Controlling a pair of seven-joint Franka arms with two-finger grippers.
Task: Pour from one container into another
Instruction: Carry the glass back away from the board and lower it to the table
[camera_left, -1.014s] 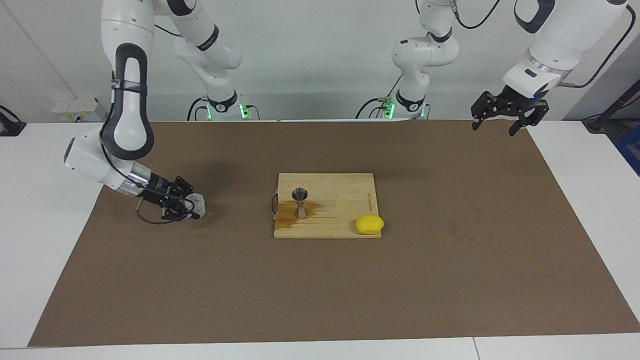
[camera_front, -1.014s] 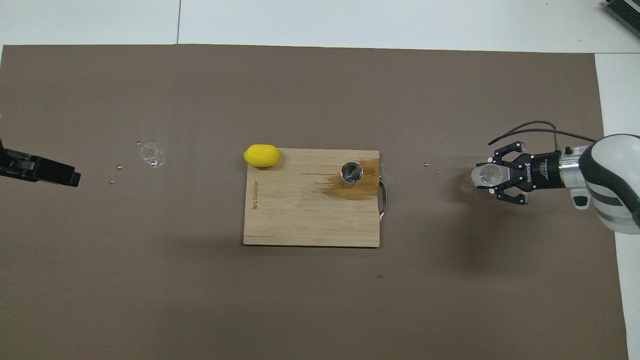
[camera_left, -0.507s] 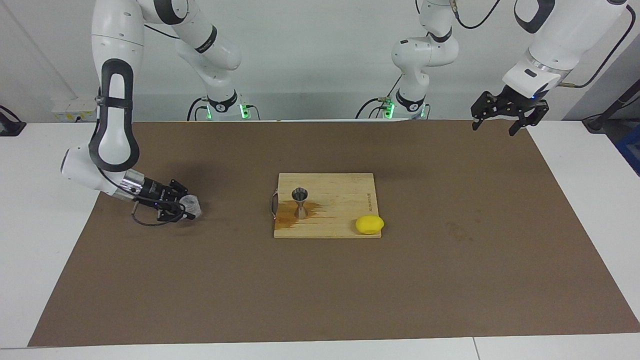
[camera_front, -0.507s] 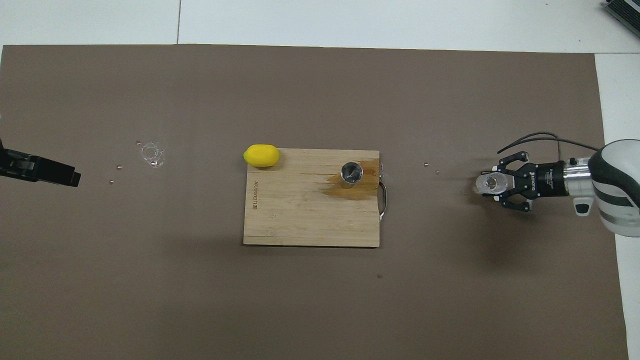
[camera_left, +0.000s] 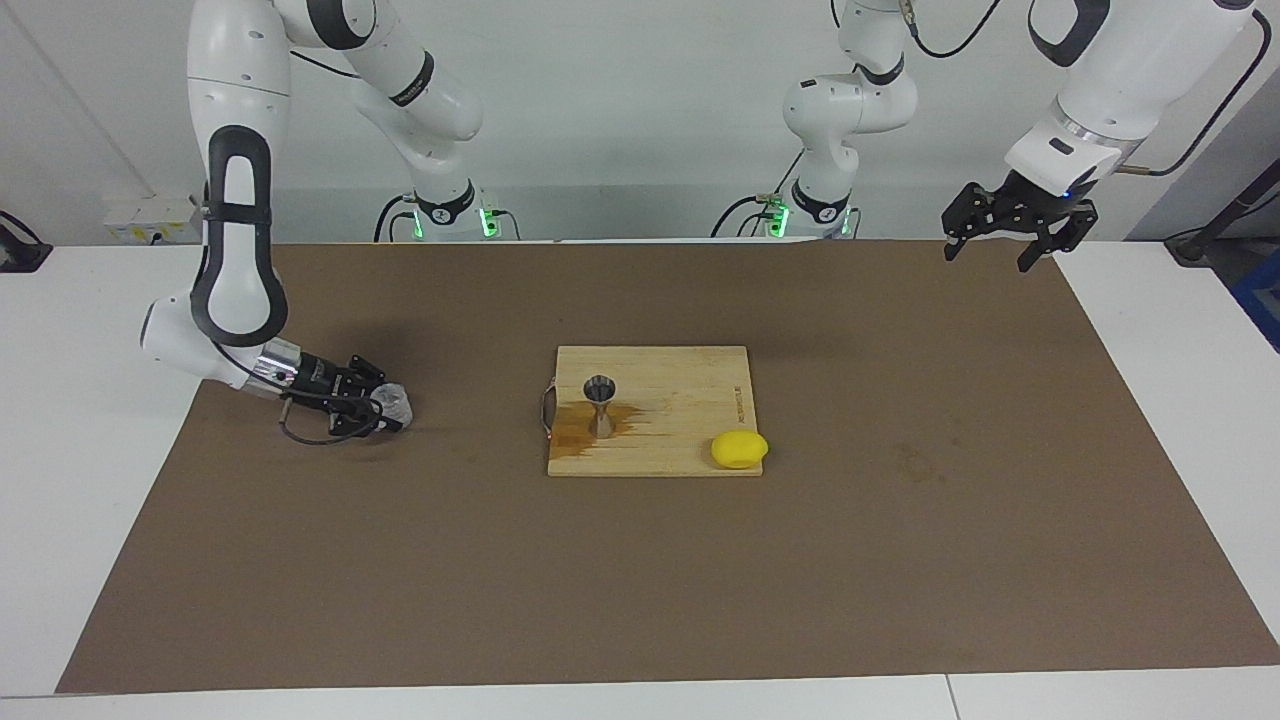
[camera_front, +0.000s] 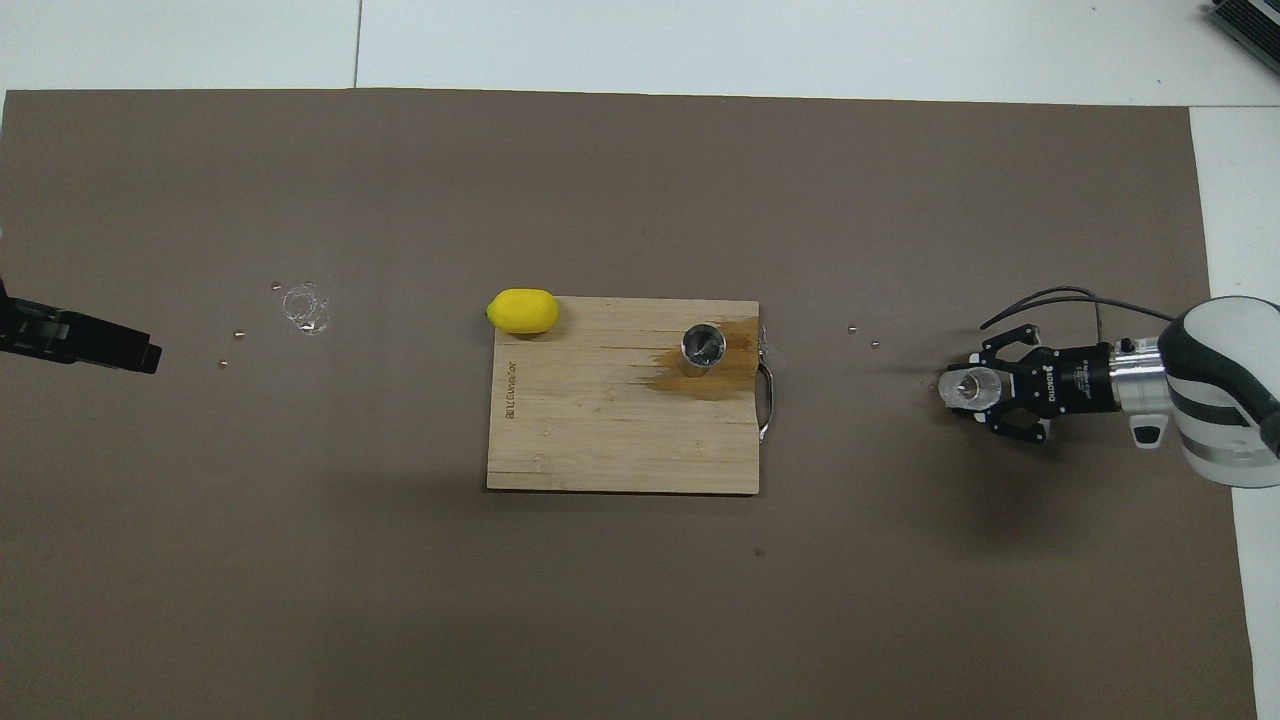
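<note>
The clear glass tumbler (camera_left: 393, 404) (camera_front: 966, 386) is down at the brown mat near the right arm's end of the table. My right gripper (camera_left: 384, 408) (camera_front: 978, 388) reaches in low and slanting down and is shut on it. The steel jigger (camera_left: 601, 405) (camera_front: 702, 346) stands upright on the wooden cutting board (camera_left: 680, 380) (camera_front: 600, 430) in a brown wet stain (camera_front: 738, 352), well apart from the glass. My left gripper (camera_left: 1005, 238) (camera_front: 100, 345) waits open in the air over the mat's edge at the left arm's end.
A yellow lemon (camera_left: 739, 449) (camera_front: 523, 310) lies at the board's corner farthest from the robots. A wet ring (camera_front: 305, 306) and small droplets mark the mat toward the left arm's end. The board has a metal handle (camera_front: 767, 395) on the edge facing the glass.
My right gripper has come down and a little nearer to the robots with the glass tumbler, which is now down at the mat. The left arm has not moved.
</note>
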